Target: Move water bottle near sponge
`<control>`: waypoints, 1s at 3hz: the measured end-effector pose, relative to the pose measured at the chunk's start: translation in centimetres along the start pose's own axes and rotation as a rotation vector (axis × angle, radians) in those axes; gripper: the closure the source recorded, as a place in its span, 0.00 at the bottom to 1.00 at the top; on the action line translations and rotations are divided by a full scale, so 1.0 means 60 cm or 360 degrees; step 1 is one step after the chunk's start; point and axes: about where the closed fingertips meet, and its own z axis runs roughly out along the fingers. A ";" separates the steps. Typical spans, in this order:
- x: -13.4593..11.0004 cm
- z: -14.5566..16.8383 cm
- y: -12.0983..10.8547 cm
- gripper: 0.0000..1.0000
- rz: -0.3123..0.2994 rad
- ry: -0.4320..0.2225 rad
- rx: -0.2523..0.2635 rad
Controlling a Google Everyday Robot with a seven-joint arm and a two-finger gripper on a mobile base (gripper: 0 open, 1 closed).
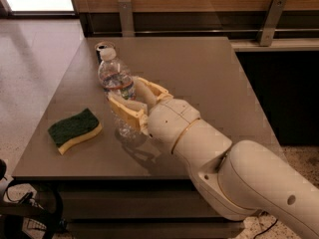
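The water bottle (116,83) is clear and ribbed, with a white cap and a red-and-white label band. It is held upright just above the middle-left of the grey table (199,73). My gripper (130,99) is shut on the bottle, one cream finger on each side of its lower half. The sponge (75,129), dark green on top with a yellow layer below, lies flat near the table's front left, a short way left of the bottle. My white arm reaches in from the lower right.
A drink can (103,50) stands just behind the bottle, mostly hidden by it. A wooden wall with metal brackets (125,16) runs along the table's back edge. Cables and a wheel (30,210) show below the front left corner.
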 end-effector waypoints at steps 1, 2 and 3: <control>0.020 0.004 0.001 1.00 -0.0049 0.0027 0.0038; 0.031 0.009 0.005 1.00 -0.0077 0.0022 0.0060; 0.050 -0.008 0.004 1.00 -0.0060 0.0025 0.0124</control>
